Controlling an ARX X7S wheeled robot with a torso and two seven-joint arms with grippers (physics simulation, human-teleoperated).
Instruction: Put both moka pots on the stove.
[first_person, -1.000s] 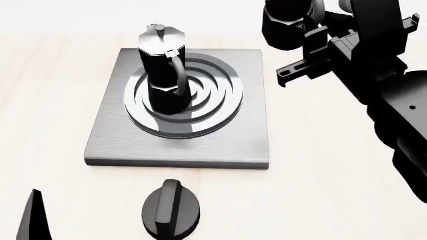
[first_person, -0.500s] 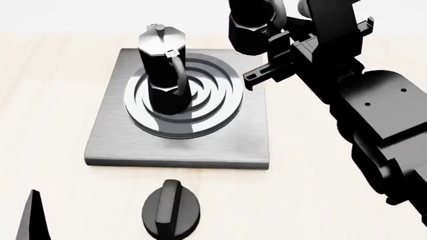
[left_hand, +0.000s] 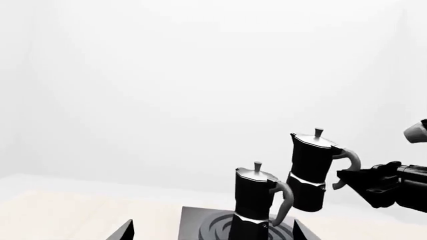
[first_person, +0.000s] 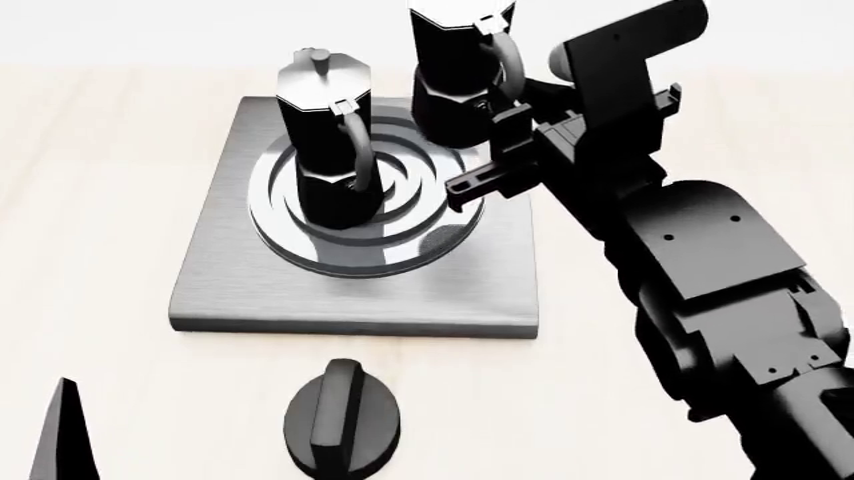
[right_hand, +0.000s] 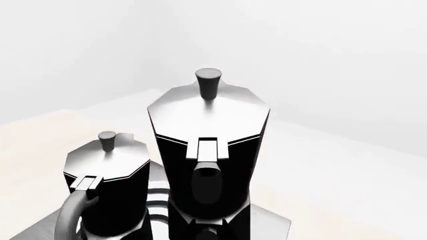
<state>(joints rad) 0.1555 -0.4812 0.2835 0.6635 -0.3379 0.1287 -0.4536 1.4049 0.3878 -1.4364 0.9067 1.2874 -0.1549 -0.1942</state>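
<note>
One moka pot (first_person: 327, 150) stands upright on the ring burner of the grey stove (first_person: 374, 290). The second moka pot (first_person: 454, 70) hangs over the stove's far right corner, my right gripper (first_person: 505, 110) shut on its handle. The left wrist view shows the standing pot (left_hand: 257, 200) and the raised pot (left_hand: 310, 170) side by side, with the right gripper (left_hand: 380, 182) behind the handle. Seen from the right wrist, the held pot (right_hand: 207, 150) fills the middle and the other pot (right_hand: 110, 185) sits beside it. My left gripper (left_hand: 212, 235) is open, short of the stove (left_hand: 197, 222).
A black round dial knob (first_person: 343, 418) sits on the pale table in front of the stove's near edge. One left finger (first_person: 67, 440) pokes up at the near left. My right arm (first_person: 721, 290) crosses the table to the right of the stove.
My right arm has swung left with the second moka pot in its grip, from beyond the stove's right side to over its far right corner. The standing pot and left gripper are still.
</note>
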